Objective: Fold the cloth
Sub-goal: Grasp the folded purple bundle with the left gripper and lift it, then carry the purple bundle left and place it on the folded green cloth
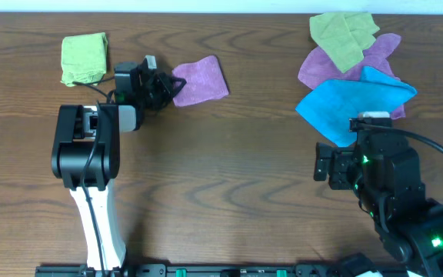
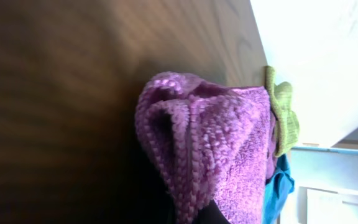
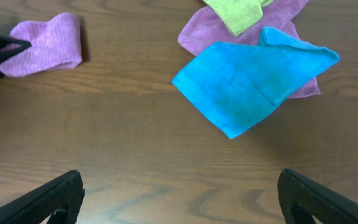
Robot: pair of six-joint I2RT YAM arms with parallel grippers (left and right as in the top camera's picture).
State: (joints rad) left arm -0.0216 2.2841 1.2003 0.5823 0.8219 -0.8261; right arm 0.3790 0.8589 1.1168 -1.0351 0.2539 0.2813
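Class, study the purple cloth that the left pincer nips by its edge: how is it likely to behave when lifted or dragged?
Probably floppy: the purple cloth bunches into soft folds at the left pincer, so it should drape when lifted. Likely light, since it lies thin on the table. Its fuzzy pile may drag rather than slide.

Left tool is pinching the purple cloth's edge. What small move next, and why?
Probably lift the left tool slightly and carry the whole cloth left toward the folded green cloth: one edge is bunched in the shut tool, and the rest lies flat.
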